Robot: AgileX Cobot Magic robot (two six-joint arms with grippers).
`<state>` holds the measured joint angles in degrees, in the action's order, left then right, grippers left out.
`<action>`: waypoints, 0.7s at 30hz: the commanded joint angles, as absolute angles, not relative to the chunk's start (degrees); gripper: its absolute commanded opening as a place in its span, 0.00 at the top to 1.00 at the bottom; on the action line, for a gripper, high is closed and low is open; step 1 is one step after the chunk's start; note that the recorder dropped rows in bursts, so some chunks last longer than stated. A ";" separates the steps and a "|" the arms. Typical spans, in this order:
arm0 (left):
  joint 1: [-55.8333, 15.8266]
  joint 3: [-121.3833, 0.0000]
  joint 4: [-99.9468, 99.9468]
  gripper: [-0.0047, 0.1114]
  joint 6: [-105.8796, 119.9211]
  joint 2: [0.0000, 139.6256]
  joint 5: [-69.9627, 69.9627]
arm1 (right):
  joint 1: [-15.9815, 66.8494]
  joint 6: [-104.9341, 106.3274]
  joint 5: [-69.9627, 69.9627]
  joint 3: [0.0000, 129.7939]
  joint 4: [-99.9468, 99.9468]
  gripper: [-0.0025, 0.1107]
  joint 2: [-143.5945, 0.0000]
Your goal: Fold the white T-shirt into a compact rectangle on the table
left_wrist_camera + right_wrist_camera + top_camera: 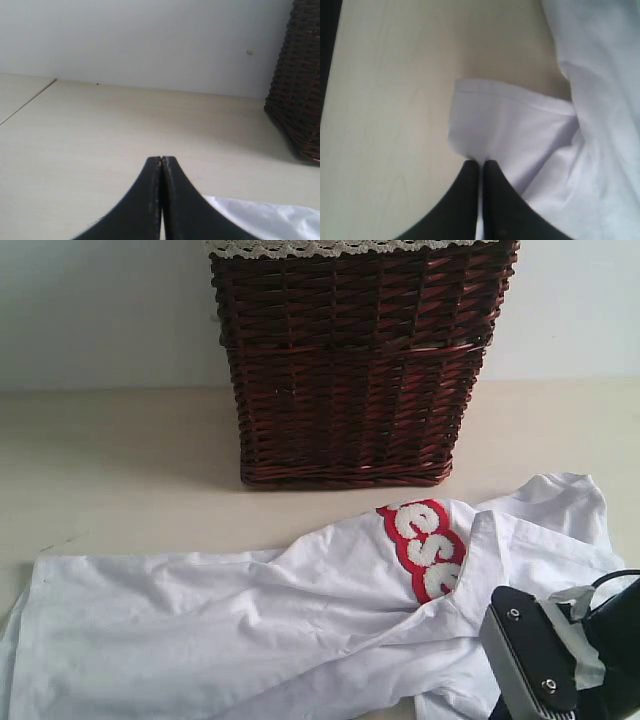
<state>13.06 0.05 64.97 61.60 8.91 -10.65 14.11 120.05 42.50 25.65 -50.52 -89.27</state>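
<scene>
The left jaws are pressed together with nothing between them, well above the bare surface (100,130), and a white edge of the shirt (270,220) lies below them. In the exterior view the shirt is spread loosely and creased along the near part of the surface. It runs from the near left edge across to the right, where it bunches into folds. A dark wicker basket (350,370) stands upright at the far middle, apart from the cloth. Right of centre, red-outlined letters (425,545) show on a slanting fold. At the near right corner the right arm (540,650) hangs over the shirt. The right jaws are closed, pinching the edge of a hemmed flap (505,125) of the shirt that lies flat on the surface.
</scene>
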 commanded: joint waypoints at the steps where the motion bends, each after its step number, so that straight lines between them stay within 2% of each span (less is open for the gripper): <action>1: 13.19 0.00 64.82 0.96 61.21 8.66 -10.81 | 14.34 120.37 49.64 25.60 -50.96 0.98 -84.48; 5: 13.19 0.00 64.82 0.96 61.21 8.66 -10.81 | 14.34 120.35 55.99 25.74 -50.96 0.98 -80.12; 7: 13.19 0.00 64.82 0.96 61.21 8.66 -10.81 | 14.34 119.72 54.96 25.74 -50.96 0.98 -78.36; 15: 13.19 0.00 64.82 0.96 61.21 8.66 -10.81 | 14.34 106.48 37.09 25.74 -49.37 0.98 -77.77; 21: 13.19 0.00 64.82 0.96 61.21 8.66 -10.81 | 14.34 105.40 25.60 25.74 -49.50 0.98 -77.77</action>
